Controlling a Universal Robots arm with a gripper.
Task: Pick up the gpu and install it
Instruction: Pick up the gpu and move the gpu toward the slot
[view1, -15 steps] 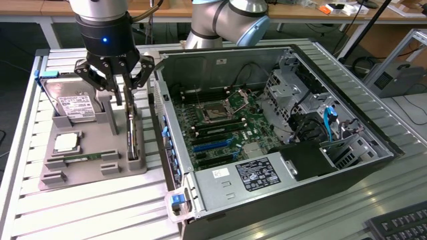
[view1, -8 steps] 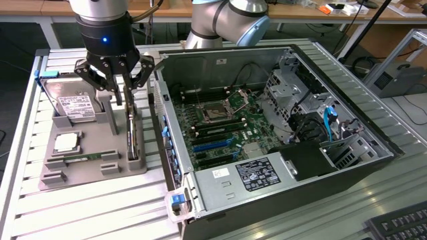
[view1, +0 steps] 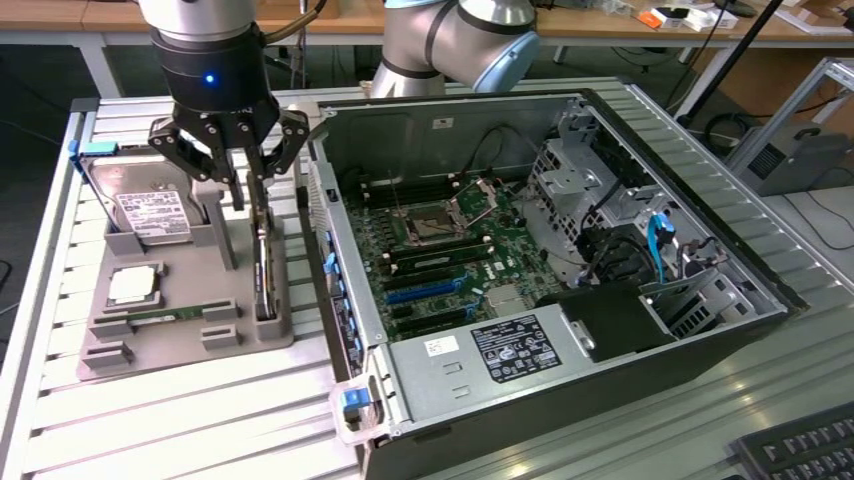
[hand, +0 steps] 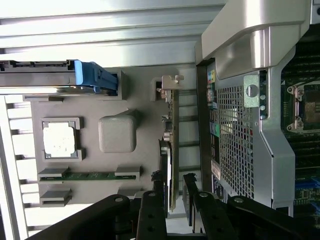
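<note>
The gpu (view1: 264, 272) is a thin dark card standing on edge in a slot of the grey holder tray (view1: 187, 348), close beside the open computer case (view1: 627, 130). My gripper (view1: 248, 185) is closed on the card's far end. In the wrist view the gpu (hand: 173, 140) runs as a narrow strip between my black fingers (hand: 151, 212), one on each side of its edge. The gripper (hand: 172, 200) holds the gpu. The motherboard (view1: 461, 255) with its blue slots lies inside the case.
The tray (hand: 135, 97) also carries a silver hard drive (view1: 147, 205) with a blue end (hand: 92, 77), a CPU (view1: 134, 285), a green RAM stick (view1: 167, 315) and a grey block (hand: 117, 134). The case's perforated rear wall (hand: 235, 145) stands right beside the card.
</note>
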